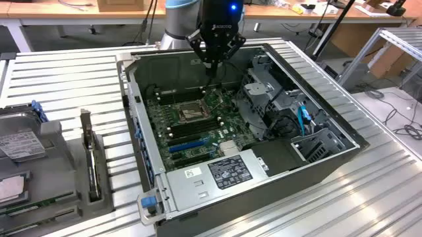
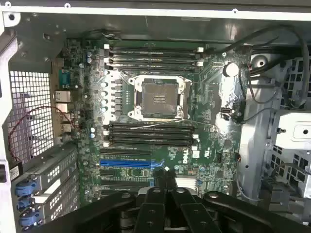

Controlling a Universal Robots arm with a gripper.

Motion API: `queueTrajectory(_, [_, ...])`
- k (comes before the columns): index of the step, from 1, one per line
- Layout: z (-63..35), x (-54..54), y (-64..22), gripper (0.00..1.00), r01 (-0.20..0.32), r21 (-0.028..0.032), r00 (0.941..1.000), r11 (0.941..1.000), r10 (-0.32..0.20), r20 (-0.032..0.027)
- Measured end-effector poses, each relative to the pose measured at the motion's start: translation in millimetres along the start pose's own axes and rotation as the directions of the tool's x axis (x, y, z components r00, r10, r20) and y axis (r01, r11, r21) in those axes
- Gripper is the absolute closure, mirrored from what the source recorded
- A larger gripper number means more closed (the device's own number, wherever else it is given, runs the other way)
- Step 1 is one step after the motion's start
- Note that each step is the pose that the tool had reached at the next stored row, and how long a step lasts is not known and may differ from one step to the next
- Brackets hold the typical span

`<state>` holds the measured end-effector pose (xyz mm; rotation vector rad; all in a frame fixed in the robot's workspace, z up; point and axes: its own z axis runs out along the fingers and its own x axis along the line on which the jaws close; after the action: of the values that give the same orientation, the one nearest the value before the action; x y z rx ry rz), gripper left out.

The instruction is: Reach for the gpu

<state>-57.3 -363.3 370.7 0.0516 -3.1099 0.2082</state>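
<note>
My gripper point(image 1: 212, 63) hangs over the far end of the open computer case point(image 1: 343, 148), above the motherboard point(image 1: 197, 123). Its fingers point(image 2: 156, 194) are shut with nothing between them. Below them, in the wrist view, lie the bare CPU socket point(image 2: 160, 98), memory slots point(image 2: 150, 133) and a blue expansion slot point(image 2: 129, 163). A thin dark card that looks like the gpu point(image 1: 90, 158) stands on edge in a grey tray point(image 1: 63, 177) at the exterior view's left, well apart from the gripper and outside the case.
The case holds a power supply point(image 1: 221, 173) at its near end and a drive cage point(image 1: 274, 106) with cables on the exterior view's right. A hard drive point(image 1: 20, 143) lies in the grey tray. The table point(image 1: 66, 84) is slatted metal.
</note>
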Motion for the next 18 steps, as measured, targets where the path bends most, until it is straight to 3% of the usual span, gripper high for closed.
queueTrajectory(1, [-0.5,2.1,13.9,0.89,0.000,0.0003,1.0000,1.0000,0.000,0.0076])
queueTrajectory(3, [-0.3,5.7,21.8,0.89,-0.001,0.0006,0.9999,1.0000,0.001,0.0166])
queueTrajectory(8, [0.8,6.9,25.4,0.89,-0.002,-0.0002,0.9998,1.0000,0.002,0.0203])
queueTrajectory(10, [1.7,7.0,25.6,0.89,-0.001,-0.0162,0.9998,0.9999,0.002,0.0208])
queueTrajectory(14, [1.9,6.9,25.4,0.89,-0.001,-0.0393,0.9998,0.9992,0.002,0.0218])
queueTrajectory(18, [1.9,6.9,25.1,0.89,-0.001,-0.0431,0.9998,0.9991,0.002,0.0218])
